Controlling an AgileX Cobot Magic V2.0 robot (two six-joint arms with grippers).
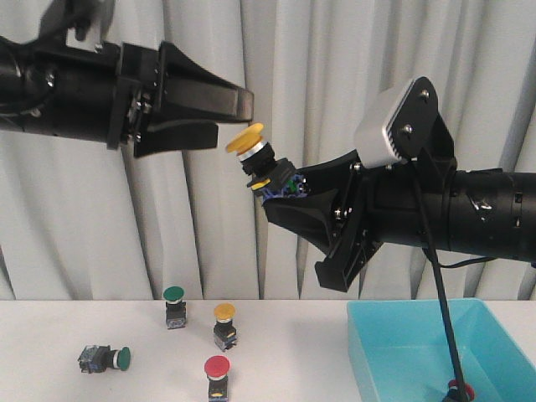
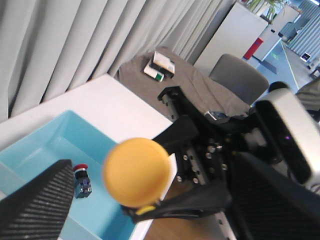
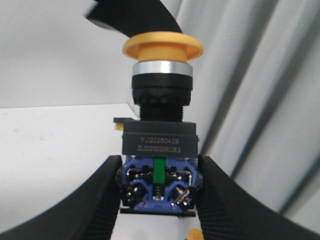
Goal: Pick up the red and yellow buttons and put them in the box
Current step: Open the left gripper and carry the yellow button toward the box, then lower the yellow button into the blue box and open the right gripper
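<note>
Right gripper pinched a yellow button by its blue base, cap out and high above the table, up-left of the box; grip at the base likely left the cap free for a handoff. Left gripper was spread, jaws just beside the cap, not touching it. Box already held one red button; another red button and another yellow button sat on the table left of the box, among two green buttons.
</note>
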